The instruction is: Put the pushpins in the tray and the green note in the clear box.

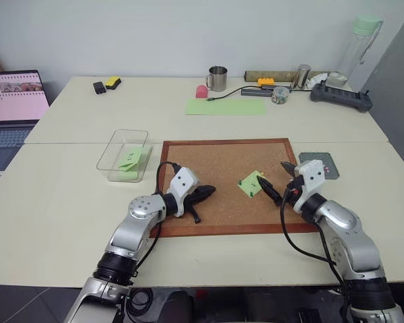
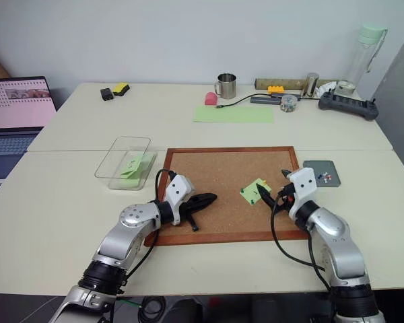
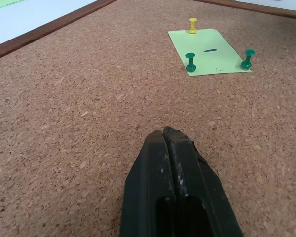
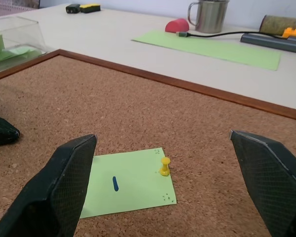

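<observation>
At the frame's centre, the green note (image 1: 250, 184) is seen pinned on the corkboard (image 1: 215, 168) by pushpins (image 3: 193, 25), flanked by the closed, empty left end effector (image 1: 205, 193) and the wide-open right end effector (image 1: 276, 180).

I see a plain pale wall (image 1: 188, 27) behind two cream tables (image 1: 67, 222) pushed together, the seam running straight across between them. An open laptop (image 1: 13, 101) sits at the far left edge, its screen lit pink. On the right a grey panel (image 1: 397, 87) stands beside the table — soft, even light, no hard shadows.
</observation>
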Motion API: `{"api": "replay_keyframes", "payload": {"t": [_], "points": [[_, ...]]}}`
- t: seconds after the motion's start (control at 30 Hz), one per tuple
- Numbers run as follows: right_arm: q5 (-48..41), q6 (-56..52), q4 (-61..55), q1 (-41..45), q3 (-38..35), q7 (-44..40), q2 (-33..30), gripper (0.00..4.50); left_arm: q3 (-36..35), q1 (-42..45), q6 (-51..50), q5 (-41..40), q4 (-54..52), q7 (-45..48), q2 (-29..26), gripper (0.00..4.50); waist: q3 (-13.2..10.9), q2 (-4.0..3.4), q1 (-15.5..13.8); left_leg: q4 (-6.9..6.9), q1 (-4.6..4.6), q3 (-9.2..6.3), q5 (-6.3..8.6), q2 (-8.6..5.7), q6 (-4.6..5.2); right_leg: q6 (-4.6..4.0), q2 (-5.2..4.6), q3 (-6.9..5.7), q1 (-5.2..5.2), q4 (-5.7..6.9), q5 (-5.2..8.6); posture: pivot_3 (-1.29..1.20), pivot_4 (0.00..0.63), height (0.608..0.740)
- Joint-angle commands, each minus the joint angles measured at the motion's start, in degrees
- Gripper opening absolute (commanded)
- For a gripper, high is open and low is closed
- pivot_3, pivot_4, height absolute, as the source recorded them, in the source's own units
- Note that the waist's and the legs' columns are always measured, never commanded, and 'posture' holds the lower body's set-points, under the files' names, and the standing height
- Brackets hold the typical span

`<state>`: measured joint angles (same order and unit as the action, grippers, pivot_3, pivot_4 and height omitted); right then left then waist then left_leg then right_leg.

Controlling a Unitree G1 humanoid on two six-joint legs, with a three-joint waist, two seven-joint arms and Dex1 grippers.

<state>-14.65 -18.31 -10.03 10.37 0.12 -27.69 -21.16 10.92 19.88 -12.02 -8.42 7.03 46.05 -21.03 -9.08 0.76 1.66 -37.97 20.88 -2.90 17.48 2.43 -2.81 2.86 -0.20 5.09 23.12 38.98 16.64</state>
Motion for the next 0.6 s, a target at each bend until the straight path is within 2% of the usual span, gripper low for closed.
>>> {"api": "replay_keyframes", "payload": {"t": [0.03, 0.3, 0.6], "points": [[0.0, -0.6, 3.5, 3.0, 0.9, -1.5, 0.5, 4.5, 1.7, -1.3, -1.2, 0.8, 1.8, 1.0, -0.1, 0.01, 0.0, 0.0, 0.0, 0.0, 0.0, 0.0, 0.0, 0.0, 0.0, 0.0, 0.0, 0.0, 0.0, 0.0, 0.0, 0.0, 0.15, 0.74], [1.8, 0.4, 12.9, 8.7, 1.7, -1.0, 1.8, 4.5, 1.5, -1.9, -1.8, 0.8, 0.4, 1.1, -0.6, 0.01, 0.0, -0.01, 0.0, 0.0, -0.02, 0.01, 0.0, 0.0, 0.0, 0.0, 0.0, 0.01, 0.0, 0.0, 0.0, 0.0, 0.15, 0.74], [2.2, 1.1, 14.4, 9.7, 1.5, -1.6, 2.4, 4.5, 1.2, -2.3, -2.6, 0.7, -0.9, 0.7, -0.8, 0.01, 0.0, -0.01, 0.1, 0.01, -0.01, 0.0, 0.0, 0.01, 0.0, 0.0, 0.0, 0.0, 0.01, 0.0, 0.0, 0.0, 0.15, 0.74]]}}
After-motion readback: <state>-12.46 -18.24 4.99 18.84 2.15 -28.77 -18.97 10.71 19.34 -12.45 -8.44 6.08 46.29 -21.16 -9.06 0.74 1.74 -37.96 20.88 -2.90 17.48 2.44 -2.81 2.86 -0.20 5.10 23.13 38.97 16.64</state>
